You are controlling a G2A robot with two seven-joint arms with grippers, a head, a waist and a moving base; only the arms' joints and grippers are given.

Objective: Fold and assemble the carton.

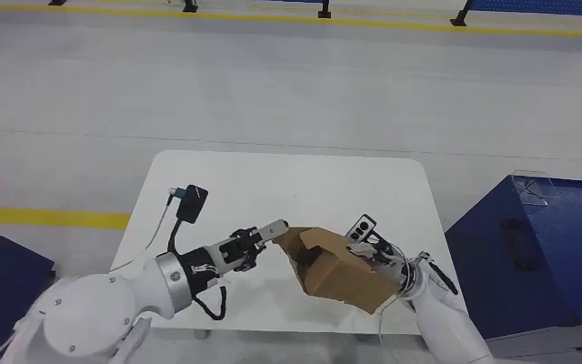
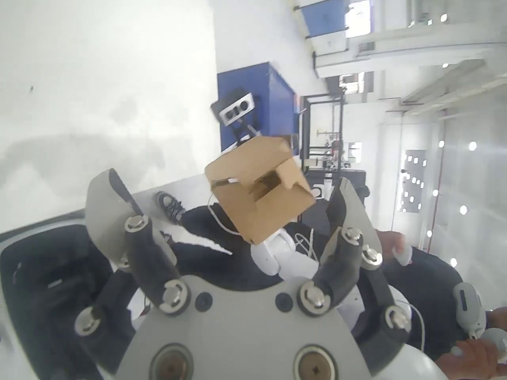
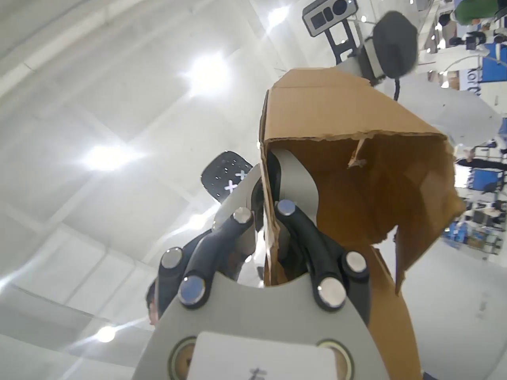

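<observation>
The brown cardboard carton (image 1: 341,268) is held over the white worktop (image 1: 273,182), close to its robot-side edge and toward the right corner. The right claw (image 3: 266,183) pinches one carton wall, one finger inside and one outside. The left claw (image 2: 225,185) is spread wide at the carton's opposite end; whether it touches the cardboard I cannot tell.

The walls already stand up as a box. In the left wrist view, the end flaps are turned in but leave a dark gap. The end at the right claw looks open, its edges ragged, so I judge closing both ends remains.
</observation>
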